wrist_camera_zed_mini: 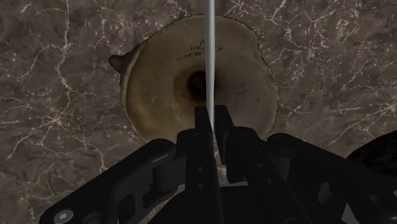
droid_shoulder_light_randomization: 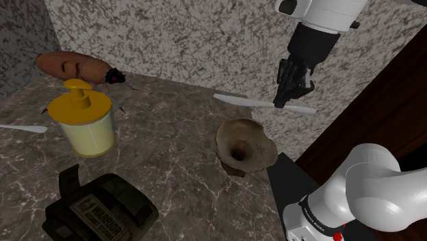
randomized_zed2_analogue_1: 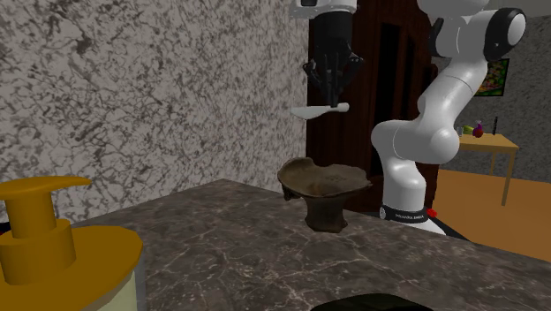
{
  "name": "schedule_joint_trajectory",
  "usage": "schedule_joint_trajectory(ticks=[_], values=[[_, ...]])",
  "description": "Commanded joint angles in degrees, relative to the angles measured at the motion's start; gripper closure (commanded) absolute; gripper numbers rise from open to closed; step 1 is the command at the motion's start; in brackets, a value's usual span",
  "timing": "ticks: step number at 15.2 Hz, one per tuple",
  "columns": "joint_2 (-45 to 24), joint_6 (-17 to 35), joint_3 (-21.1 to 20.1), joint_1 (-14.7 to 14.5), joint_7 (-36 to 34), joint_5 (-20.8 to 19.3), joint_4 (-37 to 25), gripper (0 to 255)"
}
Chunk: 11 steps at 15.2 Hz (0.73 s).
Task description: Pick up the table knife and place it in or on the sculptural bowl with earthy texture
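Grey-white and held level, the table knife [droid_shoulder_light_randomization: 263, 103] hangs clamped between the fingers of your black gripper [droid_shoulder_light_randomization: 281, 101], high above the marbled counter [droid_shoulder_light_randomization: 171, 157]. The pickup is done, and you are now in the carry-and-place step. From the wrist, the blade runs straight across the mouth of the brown, rough-skinned sculptural bowl [wrist_camera_zed_mini: 146, 76] and passes over its dark central hollow, so the line-up looks good. The second exterior view puts the knife well above the bowl's rim, with clear air between them. The bowl stands upright on its narrow foot, near the counter's edge by the stand.

The next move, on this reading, is to bring the hand straight down until the knife sits just over the rim, then part the fingers. The knife looks longer than the bowl is wide, so expect it to rest across the rim rather than drop inside. Released from this height, it may bounce off or tip the bowl. A yellow-lidded jar [droid_shoulder_light_randomization: 83, 123] stands well apart.
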<state>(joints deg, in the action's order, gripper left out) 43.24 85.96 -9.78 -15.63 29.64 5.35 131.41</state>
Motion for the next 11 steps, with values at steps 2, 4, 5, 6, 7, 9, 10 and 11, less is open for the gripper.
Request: schedule_joint_trajectory(ticks=[2, 4, 5, 6, 7, 9, 10, 11], values=[[1.38, 1.25, -0.29, -0.27, -0.25, 0.39, 2.65, 255], [1.76, 2.66, -0.42, -0.35, -0.23, 0.53, 4.43, 255], [1.93, 3.36, -0.48, -0.39, -0.22, 0.60, 5.31, 255], [2.10, 4.07, -0.55, -0.43, -0.21, 0.67, 6.18, 255], [2.25, 4.78, -0.62, -0.47, -0.20, 0.74, 7.05, 255], [2.52, 6.21, -0.77, -0.55, -0.19, 0.89, 8.74, 255], [2.64, 6.93, -0.84, -0.59, -0.18, 0.97, 9.58, 255], [2.74, 7.66, -0.92, -0.64, -0.17, 1.05, 10.41, 255]])
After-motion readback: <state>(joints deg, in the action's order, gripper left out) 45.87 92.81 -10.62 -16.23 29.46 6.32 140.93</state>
